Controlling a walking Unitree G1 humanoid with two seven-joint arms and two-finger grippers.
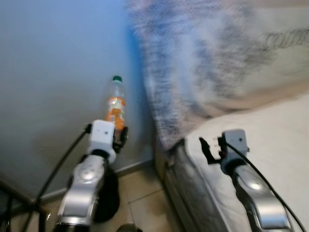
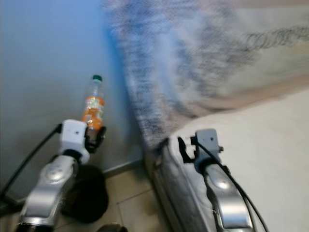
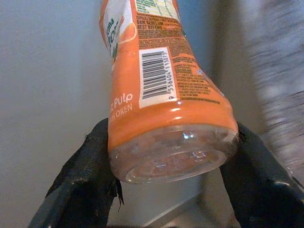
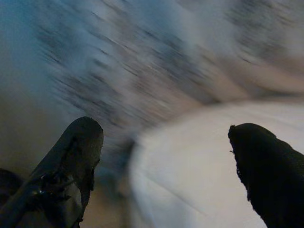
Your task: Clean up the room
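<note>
Left wrist view shows the left pincer (image 3: 168, 175) clenched only on the base of the orange bottle (image 3: 156, 90), held upright near the wall left of the bed (image 1: 270, 140), so it could tip out, while the right pincer (image 4: 166, 161) hovers released.

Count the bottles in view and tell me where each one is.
1. An orange juice bottle with a green cap, held upright by its base in the left gripper, in front of the blue-grey wall and left of the bed. The views are blurred, so others may be hidden.
</note>
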